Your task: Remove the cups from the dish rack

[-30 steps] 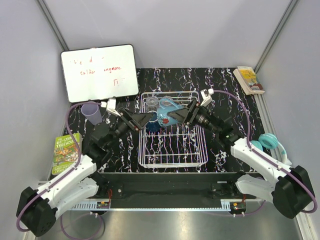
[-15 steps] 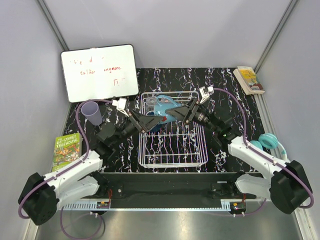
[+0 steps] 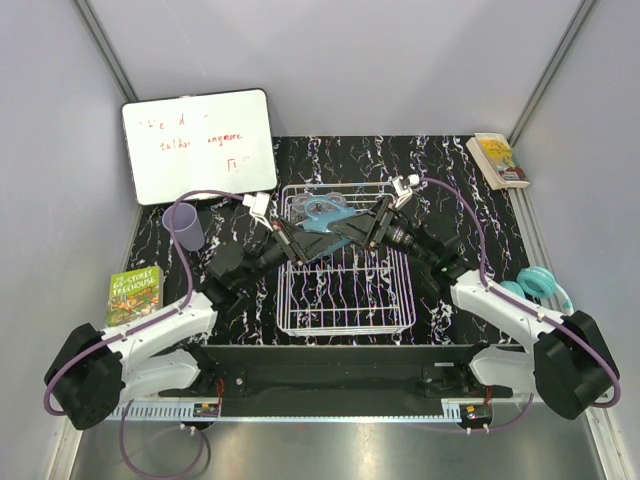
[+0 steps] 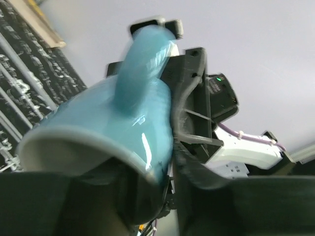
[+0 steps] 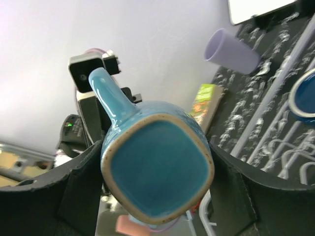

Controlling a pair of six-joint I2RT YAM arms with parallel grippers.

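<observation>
A teal mug [image 3: 322, 221] hangs on its side above the back of the white wire dish rack [image 3: 345, 322], with both grippers on it. My right gripper [image 5: 157, 182] is shut on the mug's [image 5: 156, 169] body, its square base facing the camera. My left gripper [image 4: 165, 182] is shut on the wall at the mug's [image 4: 113, 123] mouth, one finger inside and one outside. A dark blue mug [image 5: 305, 98] and a clear glass [image 3: 298, 206] sit in the rack. The lavender tumbler [image 3: 185, 227] stands on the table left of the rack.
A whiteboard [image 3: 198, 145] leans at the back left. A green book [image 3: 133, 293] lies at the left edge and another book [image 3: 497, 160] at the back right. Teal headphones [image 3: 540, 285] lie to the right of the rack.
My left gripper has reached right to the mug's mouth and closed on its wall. The right gripper has kept its hold and shifted the mug slightly back and left.
</observation>
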